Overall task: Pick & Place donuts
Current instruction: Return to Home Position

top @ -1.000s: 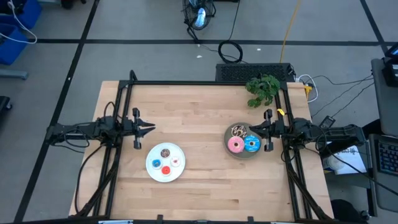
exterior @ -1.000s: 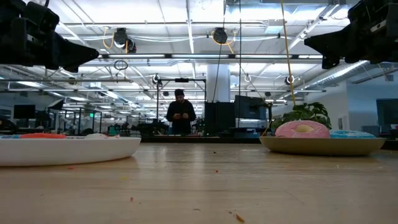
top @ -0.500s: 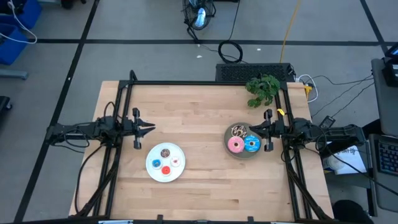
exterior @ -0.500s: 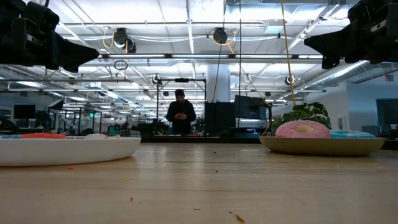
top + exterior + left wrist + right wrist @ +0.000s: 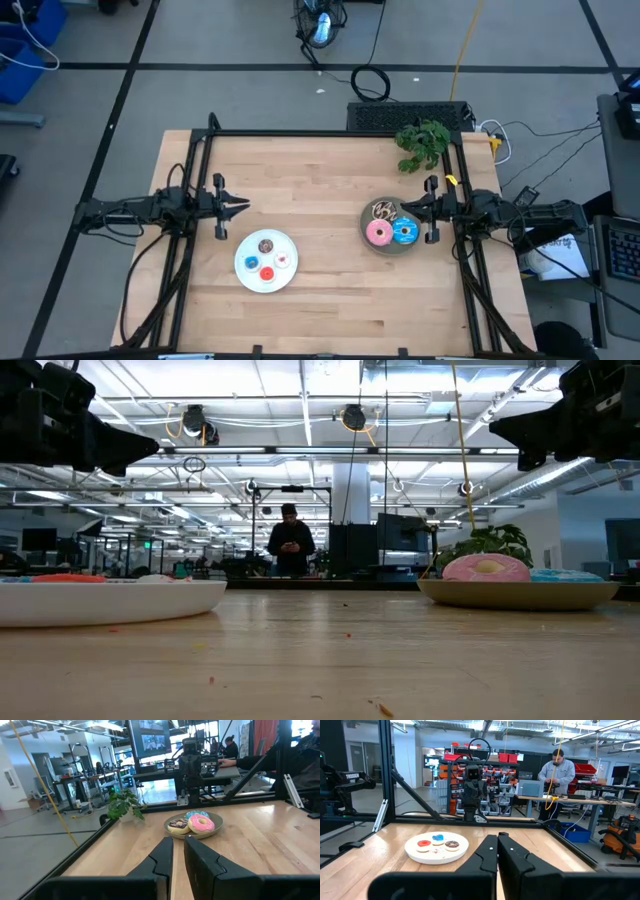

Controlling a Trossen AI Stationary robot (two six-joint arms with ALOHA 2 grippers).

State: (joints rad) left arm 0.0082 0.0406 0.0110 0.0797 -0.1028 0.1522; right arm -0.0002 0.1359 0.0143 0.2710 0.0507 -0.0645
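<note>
My left tool, nearly closed and empty, sits mid-left, mini donuts lower right of it; my right tool, closed, overhangs the larger donuts.

Left gripper is seen with fingers nearly together, nothing held between them, above the wooden table. Farther off, a grey plate is set on the table, carrying a pink frosted donut, a chocolate-sprinkled donut and a blue donut. A potted plant is placed near the table edge. The right arm is seen behind the plate.
</note>
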